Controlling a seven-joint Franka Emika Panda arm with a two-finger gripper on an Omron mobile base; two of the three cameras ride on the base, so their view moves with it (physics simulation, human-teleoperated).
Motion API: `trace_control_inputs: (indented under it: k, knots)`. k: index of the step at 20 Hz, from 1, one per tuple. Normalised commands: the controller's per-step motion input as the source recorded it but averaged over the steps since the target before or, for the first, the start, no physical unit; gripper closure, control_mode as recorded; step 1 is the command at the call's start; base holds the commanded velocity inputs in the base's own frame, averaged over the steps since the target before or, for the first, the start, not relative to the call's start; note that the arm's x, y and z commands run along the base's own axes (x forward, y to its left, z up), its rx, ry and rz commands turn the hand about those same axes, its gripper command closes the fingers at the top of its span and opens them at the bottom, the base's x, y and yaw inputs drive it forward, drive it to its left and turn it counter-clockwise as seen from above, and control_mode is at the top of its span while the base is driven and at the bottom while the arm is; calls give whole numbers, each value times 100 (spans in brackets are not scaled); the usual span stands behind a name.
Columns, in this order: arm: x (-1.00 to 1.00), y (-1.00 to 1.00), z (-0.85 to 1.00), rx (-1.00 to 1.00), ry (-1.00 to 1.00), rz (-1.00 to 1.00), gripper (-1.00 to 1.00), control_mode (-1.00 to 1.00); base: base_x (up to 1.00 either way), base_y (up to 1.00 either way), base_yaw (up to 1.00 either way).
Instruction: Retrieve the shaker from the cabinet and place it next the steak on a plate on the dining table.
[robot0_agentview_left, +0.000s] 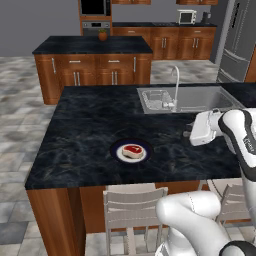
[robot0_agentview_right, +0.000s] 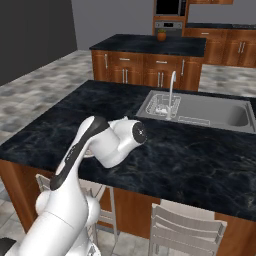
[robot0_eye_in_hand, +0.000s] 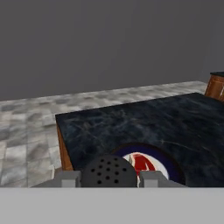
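Observation:
The black shaker (robot0_eye_in_hand: 109, 170), its perforated top facing the hand camera, sits between my gripper's (robot0_eye_in_hand: 108, 178) fingers, which are shut on it. Just beyond it lies the dark-rimmed plate (robot0_eye_in_hand: 173, 168) with the red steak (robot0_eye_in_hand: 142, 162). In the left base view the plate (robot0_agentview_left: 118, 154) and steak (robot0_agentview_left: 132, 150) rest near the front edge of the black marble dining table (robot0_agentview_left: 85, 125), and my gripper (robot0_agentview_left: 187, 133) hovers to their right, above the top. My arm hides the plate in the right base view. The wall cabinet shows at the top edge of both base views.
An inset steel sink (robot0_agentview_left: 200, 97) with a tap (robot0_agentview_left: 176, 82) lies behind my hand. Grey chairs (robot0_agentview_left: 132, 210) stand against the table's near side. A smaller island (robot0_agentview_left: 92, 60) stands beyond, with a fridge (robot0_agentview_left: 240, 40) at the far right.

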Motion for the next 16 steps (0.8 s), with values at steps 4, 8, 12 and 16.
trace_control_inputs:
  k: [4,8,12,16]
  knots:
    - [29,14,-27,0,2,1,100,-100,0,0,0]
    - [23,0,-26,0,0,0,100,-100,0,0,0]
    - [20,0,-26,0,0,0,100,-100,0,0,0]
    - [24,0,-25,0,0,0,100,-100,0,0,0]
